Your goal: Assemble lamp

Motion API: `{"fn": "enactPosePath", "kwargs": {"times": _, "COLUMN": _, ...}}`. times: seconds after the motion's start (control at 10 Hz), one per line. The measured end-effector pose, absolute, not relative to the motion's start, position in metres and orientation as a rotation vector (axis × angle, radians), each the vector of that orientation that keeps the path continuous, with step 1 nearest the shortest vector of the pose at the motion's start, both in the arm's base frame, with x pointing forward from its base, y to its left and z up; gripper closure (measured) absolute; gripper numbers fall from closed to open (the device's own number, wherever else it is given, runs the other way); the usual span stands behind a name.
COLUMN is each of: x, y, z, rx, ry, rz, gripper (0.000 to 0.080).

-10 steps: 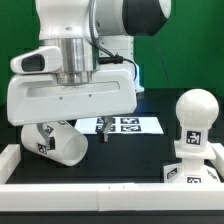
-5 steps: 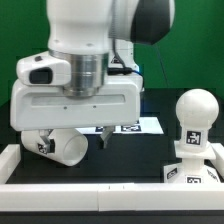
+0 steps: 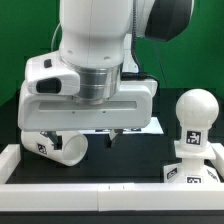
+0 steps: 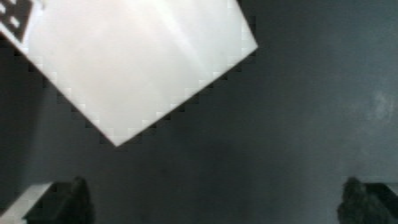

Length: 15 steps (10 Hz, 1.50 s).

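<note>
The white tapered lamp shade lies on its side on the black table at the exterior view's left. The rounded bulb stands upright on the small tagged base at the exterior view's right. My gripper hangs low over the table between them, just beside the shade, with both dark fingers showing. In the wrist view the gripper is open and empty, its fingertips far apart over bare black table. No lamp part shows in the wrist view.
The marker board lies flat behind the gripper; its white corner fills part of the wrist view. A white rail runs along the table's front, with another white rail at the exterior view's left.
The arm and gripper have shifted toward the exterior view's right, away from the shade. The shade, bulb and base have not moved. The gripper stays open and empty.
</note>
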<state>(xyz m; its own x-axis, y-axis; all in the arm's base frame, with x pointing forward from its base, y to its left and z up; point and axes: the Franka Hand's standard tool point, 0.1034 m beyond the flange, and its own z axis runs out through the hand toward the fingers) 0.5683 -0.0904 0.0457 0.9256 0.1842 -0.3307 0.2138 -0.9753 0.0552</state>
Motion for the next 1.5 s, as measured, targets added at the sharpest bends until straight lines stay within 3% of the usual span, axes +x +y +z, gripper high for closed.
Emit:
{"fn": "enactPosePath", "kwargs": {"times": 0.3, "x": 0.576, "y": -0.110, "z": 0.057, "rx": 2.881, "ry": 0.461, "rz": -0.502, "gripper": 0.0101}}
{"fn": "enactPosePath", "kwargs": {"times": 0.6, "x": 0.574, "y": -0.106, "z": 0.046, "rx": 2.843, "ry": 0.646, "rz": -0.449, "gripper": 0.0101}}
{"fn": "enactPosePath", "kwargs": {"times": 1.5, "x": 0.580, "y": -0.109, "z": 0.044, "rx": 2.710, "ry": 0.716, "rz": -0.497, "gripper": 0.0101}}
